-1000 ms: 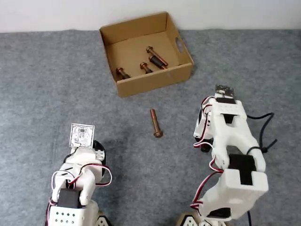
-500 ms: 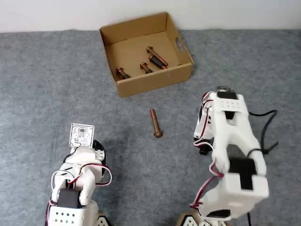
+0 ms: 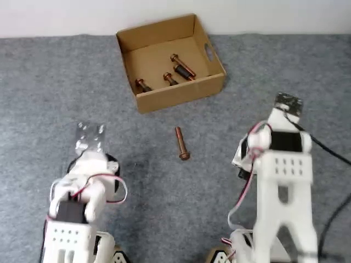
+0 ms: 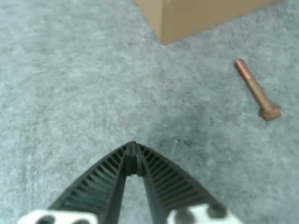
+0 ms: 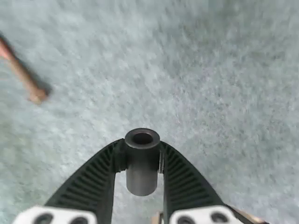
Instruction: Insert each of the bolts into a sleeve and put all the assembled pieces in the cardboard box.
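A copper bolt point(image 3: 181, 143) lies loose on the grey carpet between the two arms, head toward me; it also shows as the bolt point(image 4: 257, 91) and the bolt point(image 5: 21, 72). My right gripper point(image 5: 142, 156) is shut on a dark sleeve point(image 5: 142, 161), held upright with its bore facing the camera, to the right of the bolt. The left gripper point(image 4: 134, 156) is shut with nothing in it, left of the bolt. The cardboard box point(image 3: 209, 79) at the back holds several assembled pieces point(image 3: 182, 67). The right arm point(image 3: 281, 164) stands tall; the left arm point(image 3: 82, 181) sits lower.
The box corner point(image 4: 187, 14) shows beyond the left gripper. Open grey carpet point(image 3: 137, 159) surrounds the bolt. A pale wall runs along the table's far edge.
The right arm has risen and turned a little. The left arm has lifted. The bolt has stayed put.
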